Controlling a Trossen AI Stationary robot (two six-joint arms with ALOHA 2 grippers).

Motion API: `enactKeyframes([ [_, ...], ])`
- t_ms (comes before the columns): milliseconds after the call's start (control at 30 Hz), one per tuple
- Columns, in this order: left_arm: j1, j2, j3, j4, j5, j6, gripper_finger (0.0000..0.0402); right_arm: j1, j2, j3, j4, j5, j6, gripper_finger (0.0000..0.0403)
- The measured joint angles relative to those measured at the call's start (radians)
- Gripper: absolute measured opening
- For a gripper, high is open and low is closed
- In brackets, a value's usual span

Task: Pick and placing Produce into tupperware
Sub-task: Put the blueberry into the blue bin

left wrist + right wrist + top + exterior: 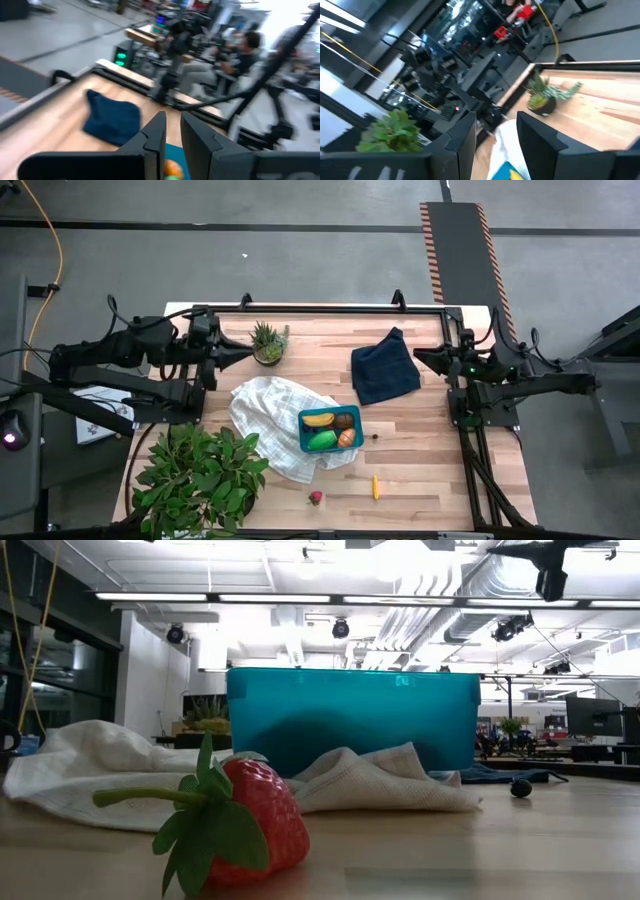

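Observation:
The teal tupperware (330, 430) stands open on a white checked cloth (265, 415), near the table's middle. A yellow banana (319, 420), a brown round fruit (344, 421), a green fruit (322, 441) and an orange piece (347, 438) lie inside it. A red strawberry (316, 498) lies near the near edge, close in the low view (240, 825). A tiny carrot (375, 486) and a dark berry (375, 436) lie on the bare wood. My left gripper (243, 358) hovers by the far left, narrowly open (173, 131). My right gripper (420, 356) hovers by the far right, open (496, 131).
A small potted succulent (268, 342) stands close to my left gripper. A dark navy cloth (385, 367) lies just left of my right gripper. A big leafy plant (200, 470) fills the near left corner. People sit beyond the table (240, 55).

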Motion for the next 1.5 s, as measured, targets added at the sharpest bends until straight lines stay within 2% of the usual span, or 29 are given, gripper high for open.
enactKeyframes([
  [167, 0.000, -0.053, -0.098, 0.048, 0.123, -0.063, 0.0046, 0.026, 0.042, 0.001, 0.053, -0.058, 0.034, 0.0133],
  [300, 0.000, -0.074, -0.158, 0.052, 0.211, -0.104, 0.0046, 0.070, 0.128, 0.002, 0.064, -0.138, 0.097, 0.0133],
  [467, 0.000, -0.091, -0.210, 0.053, 0.222, -0.145, 0.0046, 0.162, 0.264, 0.002, 0.059, -0.157, 0.164, 0.0133],
  [667, 0.000, -0.117, -0.232, 0.050, 0.222, -0.179, 0.0046, 0.262, 0.426, 0.002, 0.025, -0.135, 0.321, 0.0133],
  [767, 0.000, -0.128, -0.232, 0.047, 0.222, -0.187, 0.0046, 0.301, 0.516, 0.060, -0.081, -0.112, 0.362, 0.0133],
  [1000, 0.000, -0.149, -0.232, 0.018, 0.213, -0.187, 0.0046, 0.361, 0.716, 0.311, -0.471, -0.051, 0.362, 0.0133],
  [1100, 0.000, -0.148, -0.232, 0.017, 0.212, -0.188, 0.0046, 0.378, 0.778, 0.387, -0.563, -0.032, 0.364, 0.0133],
  [1167, 0.000, -0.148, -0.232, 0.016, 0.211, -0.187, 0.0046, 0.396, 0.813, 0.418, -0.588, 0.015, 0.364, 0.0133],
  [1267, 0.000, -0.148, -0.232, 0.016, 0.210, -0.186, 0.0046, 0.449, 0.853, 0.434, -0.582, 0.156, 0.376, 0.0133],
  [1400, 0.000, -0.148, -0.232, 0.004, 0.210, -0.188, 0.0046, 0.547, 0.884, 0.426, -0.601, 0.342, 0.499, 0.0133],
  [1500, 0.000, -0.148, -0.232, -0.003, 0.210, -0.190, 0.0046, 0.630, 0.898, 0.401, -0.614, 0.429, 0.623, 0.0133],
])
